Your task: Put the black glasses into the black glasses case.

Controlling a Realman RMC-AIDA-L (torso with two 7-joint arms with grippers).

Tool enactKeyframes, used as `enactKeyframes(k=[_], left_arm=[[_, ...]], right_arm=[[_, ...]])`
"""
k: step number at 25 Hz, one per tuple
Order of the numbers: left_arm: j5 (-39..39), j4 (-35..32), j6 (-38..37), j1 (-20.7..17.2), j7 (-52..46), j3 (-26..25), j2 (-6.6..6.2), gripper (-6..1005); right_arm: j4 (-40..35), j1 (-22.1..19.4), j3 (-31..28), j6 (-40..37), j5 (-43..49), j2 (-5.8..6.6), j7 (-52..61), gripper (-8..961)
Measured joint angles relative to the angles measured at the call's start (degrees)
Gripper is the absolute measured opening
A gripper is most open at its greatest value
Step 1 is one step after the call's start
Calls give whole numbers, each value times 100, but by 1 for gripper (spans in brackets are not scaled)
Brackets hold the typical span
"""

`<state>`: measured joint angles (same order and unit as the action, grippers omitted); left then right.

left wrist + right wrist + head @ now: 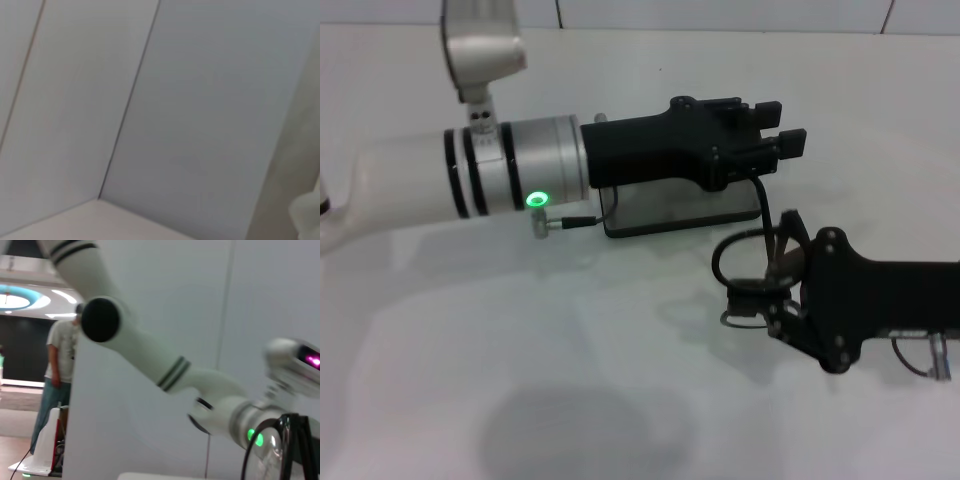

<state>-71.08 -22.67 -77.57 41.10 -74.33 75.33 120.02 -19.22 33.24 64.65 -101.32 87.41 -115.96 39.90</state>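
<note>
The left gripper point(782, 128) reaches across the white table point(570, 380), its black fingers point(790, 143) a narrow gap apart with nothing between them. Directly beneath it lies the black glasses case point(670, 212), mostly hidden by the gripper body, so its inside cannot be made out. Below and just right of that case, the right gripper point(760, 290) pinches the black glasses point(745, 248), held beside the case, not in it. The right wrist view shows a lens and frame point(272, 452) close up.
</note>
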Motion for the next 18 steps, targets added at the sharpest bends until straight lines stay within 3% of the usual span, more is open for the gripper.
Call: enactKeyframes(k=[6, 18], left_arm=[[36, 10, -340, -125, 341, 8, 6, 485], [-54, 37, -322, -88, 387, 25, -7, 483]], right_arm=[[-259, 19, -3, 460, 16, 54, 1055, 58], [-554, -97, 54, 546, 134, 61, 1100, 60]])
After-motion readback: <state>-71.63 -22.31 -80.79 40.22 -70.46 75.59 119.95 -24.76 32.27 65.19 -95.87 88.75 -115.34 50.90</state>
